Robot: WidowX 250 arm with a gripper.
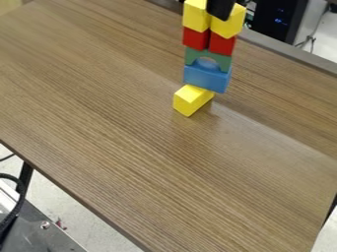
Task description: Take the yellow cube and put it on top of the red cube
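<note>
At the top edge of the camera view, the black gripper point(220, 8) is low over the stack, overlapping the inner sides of two yellow cubes. The left yellow cube point(195, 15) rests on a red cube point(195, 39). Beside it, the right yellow cube point(228, 23) sits over another red cube point(221, 44), partly covered by the gripper. Both red cubes stand on a green arch piece point(209, 57), which is on top of a blue block point(206, 78). Whether the gripper touches either yellow cube is unclear.
A separate yellow block point(192, 100) lies on the wooden table point(151, 162), close in front of the blue block. Behind the table's far edge are a black computer case point(282, 19) and cables. Dark cables also hang at the lower left.
</note>
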